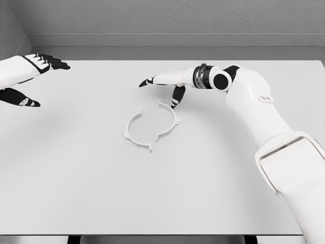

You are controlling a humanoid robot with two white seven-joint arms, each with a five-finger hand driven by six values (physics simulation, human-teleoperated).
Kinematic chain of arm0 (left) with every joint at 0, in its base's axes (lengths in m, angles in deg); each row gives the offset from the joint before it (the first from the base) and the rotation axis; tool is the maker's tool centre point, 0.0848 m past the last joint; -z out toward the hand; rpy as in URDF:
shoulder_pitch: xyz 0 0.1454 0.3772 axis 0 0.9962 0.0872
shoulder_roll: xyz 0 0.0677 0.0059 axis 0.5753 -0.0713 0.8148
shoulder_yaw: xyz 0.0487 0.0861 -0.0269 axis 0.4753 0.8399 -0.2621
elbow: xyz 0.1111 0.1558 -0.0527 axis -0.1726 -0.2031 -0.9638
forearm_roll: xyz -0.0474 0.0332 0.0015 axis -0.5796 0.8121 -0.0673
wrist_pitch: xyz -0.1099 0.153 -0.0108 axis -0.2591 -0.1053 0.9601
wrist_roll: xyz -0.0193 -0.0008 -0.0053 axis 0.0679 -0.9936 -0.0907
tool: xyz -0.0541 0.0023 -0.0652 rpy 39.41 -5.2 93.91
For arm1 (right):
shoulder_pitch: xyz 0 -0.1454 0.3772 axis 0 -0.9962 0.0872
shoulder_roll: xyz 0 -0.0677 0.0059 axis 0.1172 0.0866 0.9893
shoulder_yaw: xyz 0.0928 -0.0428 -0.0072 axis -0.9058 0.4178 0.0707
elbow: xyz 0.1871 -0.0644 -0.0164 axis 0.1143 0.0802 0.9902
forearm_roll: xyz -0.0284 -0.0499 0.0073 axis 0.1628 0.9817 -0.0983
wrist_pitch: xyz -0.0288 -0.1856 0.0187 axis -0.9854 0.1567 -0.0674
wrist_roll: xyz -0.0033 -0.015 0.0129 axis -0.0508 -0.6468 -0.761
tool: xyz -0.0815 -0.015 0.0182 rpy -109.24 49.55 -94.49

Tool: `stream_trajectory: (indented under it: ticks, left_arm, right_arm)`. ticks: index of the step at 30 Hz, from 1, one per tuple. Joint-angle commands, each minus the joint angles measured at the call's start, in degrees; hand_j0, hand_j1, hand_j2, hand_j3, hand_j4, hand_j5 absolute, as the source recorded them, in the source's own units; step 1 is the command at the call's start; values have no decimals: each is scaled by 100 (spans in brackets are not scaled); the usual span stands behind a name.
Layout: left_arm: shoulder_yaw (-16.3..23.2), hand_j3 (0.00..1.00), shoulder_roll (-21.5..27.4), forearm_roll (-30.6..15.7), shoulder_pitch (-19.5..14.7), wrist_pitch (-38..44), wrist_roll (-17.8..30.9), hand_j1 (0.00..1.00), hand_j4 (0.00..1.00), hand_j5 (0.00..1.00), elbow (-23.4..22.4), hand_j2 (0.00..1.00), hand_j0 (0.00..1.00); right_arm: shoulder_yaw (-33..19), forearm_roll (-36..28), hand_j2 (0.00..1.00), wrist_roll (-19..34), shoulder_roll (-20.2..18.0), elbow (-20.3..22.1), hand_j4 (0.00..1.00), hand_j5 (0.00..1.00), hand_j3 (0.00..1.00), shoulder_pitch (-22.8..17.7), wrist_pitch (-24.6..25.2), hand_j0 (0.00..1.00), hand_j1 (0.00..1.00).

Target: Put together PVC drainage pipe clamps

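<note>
The right hand (167,84) hovers with fingers (177,96) spread, holding nothing, just behind two clamp halves (151,127) on the surface (76,178); left hand (30,76) spread too.

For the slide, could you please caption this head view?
Right hand hovers open behind two white clamp halves on the white table; left hand open at the left edge.

Two clamp halves are lying on the tabletop (213,193), facing each other as a split ring. The left clamp half (135,133) is sitting below and left of the right hand's fingers (177,96); the right clamp half (169,119) is lying just beneath those fingers. The left hand (23,76) is hovering far left, well apart from both.
</note>
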Motion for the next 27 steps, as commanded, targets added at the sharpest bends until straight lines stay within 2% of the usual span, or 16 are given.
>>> stream_trajectory:
  ticks: [1,14,27]
  left_arm:
    - [-8,100,5,-42,-9,16,-3,100,100,100,-1,100,100]
    - [1,100,-3,-33,0,16,-3,100,100,100,8,100,100]
    - [-52,100,14,-33,70,16,-3,100,100,100,0,100,100]
  right_arm:
    - [62,-48,100,-2,2,54,100,100,100,0,16,100,100]
    - [528,-57,100,-2,2,484,100,100,100,-18,16,100,100]
    - [704,-57,100,-2,2,564,100,100,100,-26,16,100,100]
